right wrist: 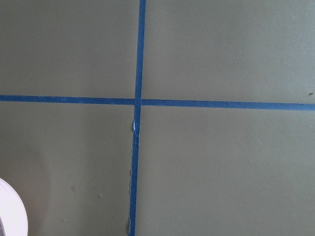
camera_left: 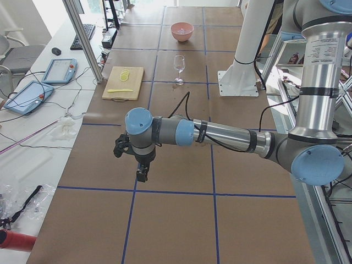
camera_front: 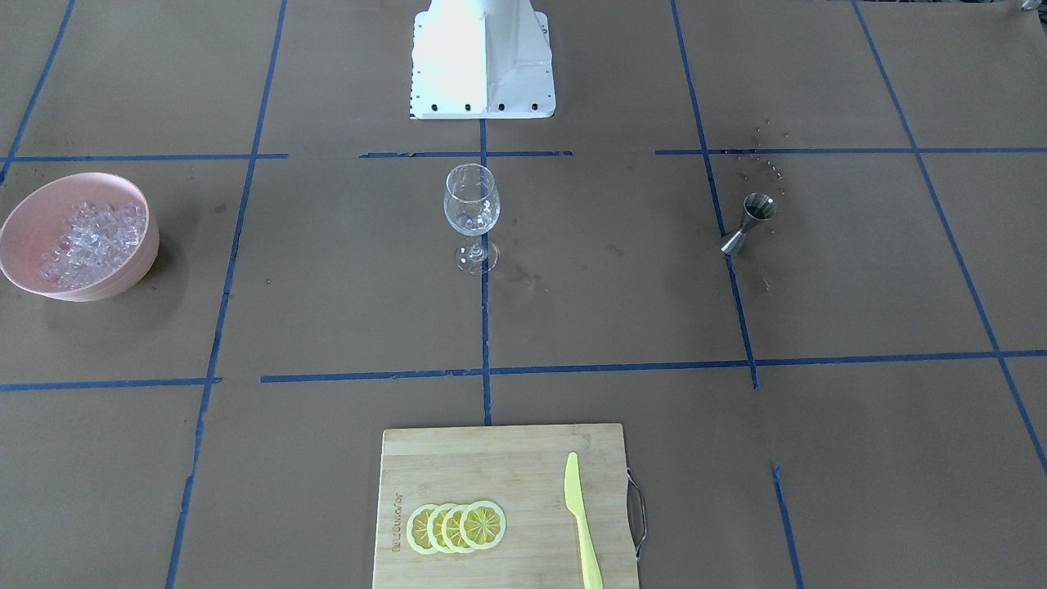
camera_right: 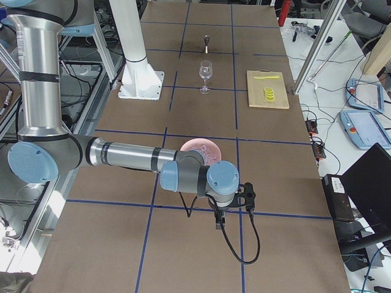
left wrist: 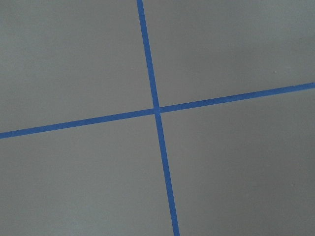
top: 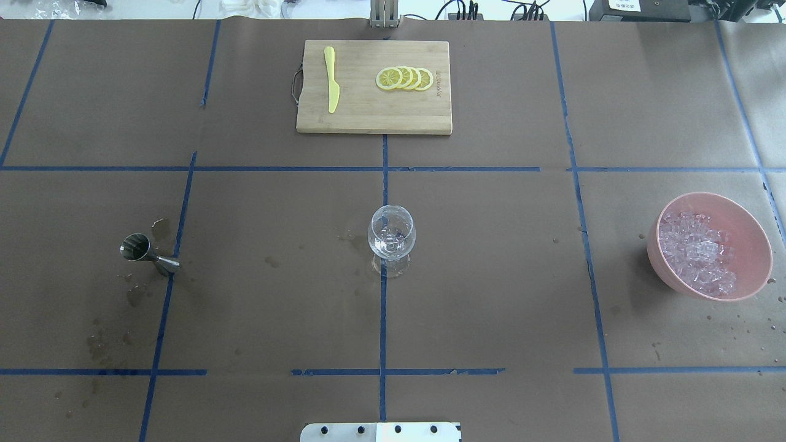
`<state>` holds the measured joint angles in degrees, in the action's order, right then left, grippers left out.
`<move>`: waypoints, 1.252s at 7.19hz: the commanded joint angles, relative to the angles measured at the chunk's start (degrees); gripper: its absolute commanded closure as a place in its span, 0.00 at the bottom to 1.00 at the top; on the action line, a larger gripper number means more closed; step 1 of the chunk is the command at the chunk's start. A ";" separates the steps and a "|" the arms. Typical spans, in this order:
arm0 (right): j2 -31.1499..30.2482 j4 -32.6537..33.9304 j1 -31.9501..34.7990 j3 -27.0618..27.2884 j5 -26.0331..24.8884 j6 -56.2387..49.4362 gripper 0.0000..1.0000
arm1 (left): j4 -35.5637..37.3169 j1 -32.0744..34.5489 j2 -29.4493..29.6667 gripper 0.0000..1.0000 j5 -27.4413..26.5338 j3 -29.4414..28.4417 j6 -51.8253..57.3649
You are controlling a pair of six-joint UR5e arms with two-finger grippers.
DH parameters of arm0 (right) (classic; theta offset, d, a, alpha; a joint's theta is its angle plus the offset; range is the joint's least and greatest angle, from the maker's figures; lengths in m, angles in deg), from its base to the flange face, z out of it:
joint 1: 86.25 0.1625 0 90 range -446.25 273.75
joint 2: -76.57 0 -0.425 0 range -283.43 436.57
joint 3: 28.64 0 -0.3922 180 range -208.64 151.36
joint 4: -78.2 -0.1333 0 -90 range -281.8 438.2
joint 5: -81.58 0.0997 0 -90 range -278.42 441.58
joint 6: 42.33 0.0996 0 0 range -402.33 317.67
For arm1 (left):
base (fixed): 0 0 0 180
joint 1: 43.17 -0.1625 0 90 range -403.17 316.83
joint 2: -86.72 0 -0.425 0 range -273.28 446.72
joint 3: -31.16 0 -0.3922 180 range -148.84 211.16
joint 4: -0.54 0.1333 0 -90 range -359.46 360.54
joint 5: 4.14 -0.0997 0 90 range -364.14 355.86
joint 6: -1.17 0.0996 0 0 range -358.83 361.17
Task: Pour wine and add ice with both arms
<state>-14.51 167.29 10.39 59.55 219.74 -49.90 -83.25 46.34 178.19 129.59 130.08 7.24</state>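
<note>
The ice is a heap of clear cubes in a pink bowl at the table's right; it also shows in the front-facing view. A clear stemmed glass stands at the table's centre. A steel jigger stands at the left. My left gripper shows only in the exterior left view, hanging over bare table far from the jigger. My right gripper shows only in the exterior right view, near the bowl. I cannot tell whether either is open or shut. No wine bottle is in view.
A wooden cutting board at the far edge carries lemon slices and a yellow knife. The white pedestal stands at the robot's side. Blue tape lines cross the brown table. Wet spots lie around the jigger.
</note>
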 commanded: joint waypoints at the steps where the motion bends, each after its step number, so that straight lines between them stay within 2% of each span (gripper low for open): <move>1: -0.06 -0.23 0.04 0.49 0.09 0.28 0.00 | -0.06 0.13 0.28 0.00 0.29 1.00 -0.17; 2: -0.06 -0.32 0.04 0.50 0.61 0.37 0.00 | -0.06 0.13 0.55 0.00 0.21 5.45 -0.52; 6: 0.20 -0.59 -0.04 2.25 0.88 2.83 0.00 | -0.50 -1.17 0.73 0.00 0.12 25.93 -15.34; 8: 0.30 -0.15 -0.13 3.66 1.14 2.92 0.00 | -1.03 -10.27 0.81 0.00 -0.93 33.05 -30.50; 9: -0.14 -0.50 -0.13 3.84 1.84 2.92 0.00 | -4.08 -17.11 0.64 0.00 -7.20 35.87 -39.90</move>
<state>-14.28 166.94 10.29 63.04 220.96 -47.05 -84.94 36.65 178.93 127.35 161.96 -21.74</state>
